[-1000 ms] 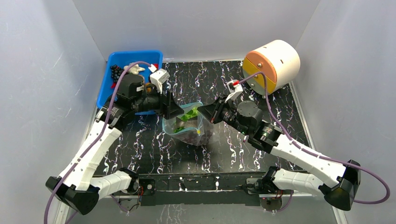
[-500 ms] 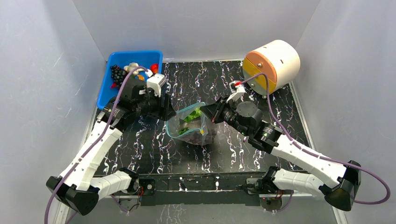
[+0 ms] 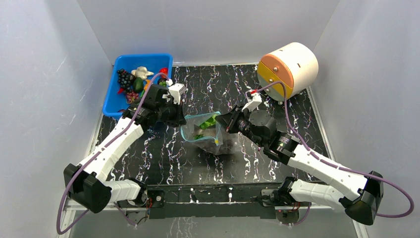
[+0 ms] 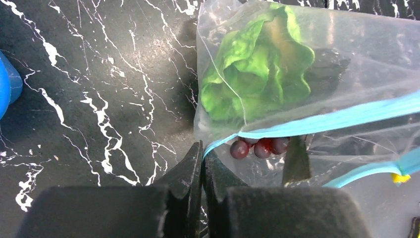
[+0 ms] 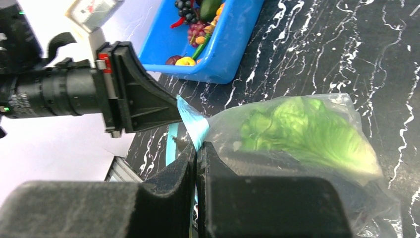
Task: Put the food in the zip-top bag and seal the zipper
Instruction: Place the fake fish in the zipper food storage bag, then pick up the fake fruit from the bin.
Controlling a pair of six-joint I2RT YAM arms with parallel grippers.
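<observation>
The clear zip-top bag [image 3: 204,135] lies mid-table, held up between both arms. Inside it are a green lettuce head [image 4: 257,64] and dark red grapes [image 4: 257,147]; the lettuce [image 5: 307,131] also shows through the plastic in the right wrist view. The teal zipper [image 4: 346,116] runs along the mouth, which gapes with two strips apart. My left gripper [image 4: 203,148] is shut on the zipper's left end, at the bag's left corner [image 3: 183,121]. My right gripper [image 5: 196,148] is shut on the teal rim at the other side [image 3: 220,123].
A blue bin [image 3: 113,94] with several more toy foods stands at the back left, just behind the left arm. A large cream and orange cylinder [image 3: 292,64] stands at the back right. Grey walls enclose the black marbled table [image 3: 163,158].
My left gripper came down to the bag's left corner and closed on the zipper end. The bag slid slightly right; the right gripper kept its grip.
</observation>
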